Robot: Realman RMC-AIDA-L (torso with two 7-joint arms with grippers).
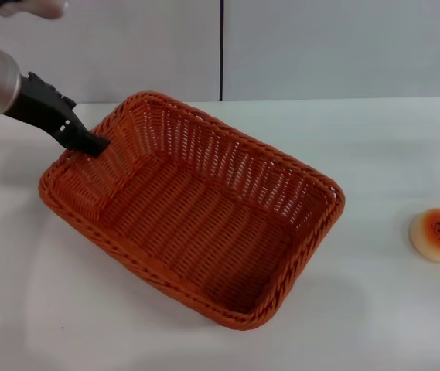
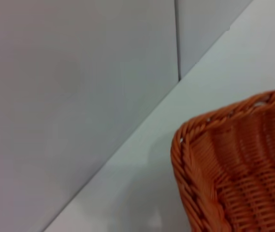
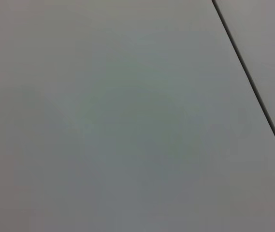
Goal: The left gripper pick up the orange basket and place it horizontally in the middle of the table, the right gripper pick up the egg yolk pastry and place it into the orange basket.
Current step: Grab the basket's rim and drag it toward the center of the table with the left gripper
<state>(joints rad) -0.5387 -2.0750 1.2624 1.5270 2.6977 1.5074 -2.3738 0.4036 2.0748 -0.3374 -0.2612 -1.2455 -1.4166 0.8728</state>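
Observation:
The orange basket (image 1: 196, 209) lies diagonally across the middle of the white table (image 1: 374, 139), its long axis running from far left to near right. My left gripper (image 1: 94, 144) reaches in from the upper left, and its narrow dark jaws are over the braided rim at the basket's far left end. One basket corner (image 2: 209, 159) fills the lower right of the left wrist view. The egg yolk pastry (image 1: 438, 234) sits alone on the table at the right edge, well apart from the basket. The right gripper is out of view in every frame.
A grey wall with a dark vertical seam (image 1: 221, 50) stands behind the table. The right wrist view shows only that wall and the seam (image 3: 253, 89). Bare tabletop lies between the basket and the pastry.

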